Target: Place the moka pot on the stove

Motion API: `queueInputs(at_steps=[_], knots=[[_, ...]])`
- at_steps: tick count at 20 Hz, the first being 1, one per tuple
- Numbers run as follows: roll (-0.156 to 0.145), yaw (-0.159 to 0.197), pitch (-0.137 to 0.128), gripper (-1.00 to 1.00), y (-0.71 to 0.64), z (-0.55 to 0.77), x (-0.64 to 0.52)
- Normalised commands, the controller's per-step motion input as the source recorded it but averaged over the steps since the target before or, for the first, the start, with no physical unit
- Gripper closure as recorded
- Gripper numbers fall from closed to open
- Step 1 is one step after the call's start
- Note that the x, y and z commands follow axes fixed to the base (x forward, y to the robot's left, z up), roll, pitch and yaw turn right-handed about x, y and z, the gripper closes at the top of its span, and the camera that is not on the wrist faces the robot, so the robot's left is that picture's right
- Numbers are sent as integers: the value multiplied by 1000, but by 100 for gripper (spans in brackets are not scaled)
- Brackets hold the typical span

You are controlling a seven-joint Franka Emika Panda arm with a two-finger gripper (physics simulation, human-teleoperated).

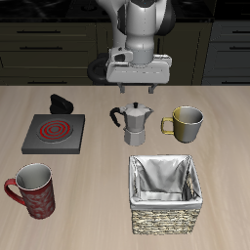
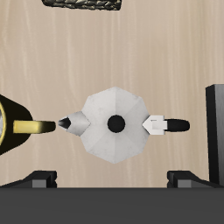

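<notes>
Basket (image 1: 164, 193) and mug (image 1: 187, 121) look empty; moka pot (image 1: 135, 123) lidded.

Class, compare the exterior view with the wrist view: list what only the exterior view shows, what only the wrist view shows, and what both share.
Only the exterior view shows the red mug, the stove's red rings, the small black object behind it and the whole basket.

Only the wrist view shows the moka pot from straight above, with its lid knob centred and the gripper hanging open over it.

Both show the moka pot, the olive mug, an edge of the stove and the basket's rim.
</notes>
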Motion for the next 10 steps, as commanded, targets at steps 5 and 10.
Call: queueInputs(at_steps=[5, 10], knots=[[6, 18, 19, -100, -70, -161, 46], [-23, -7, 1, -100, -71, -59, 45]])
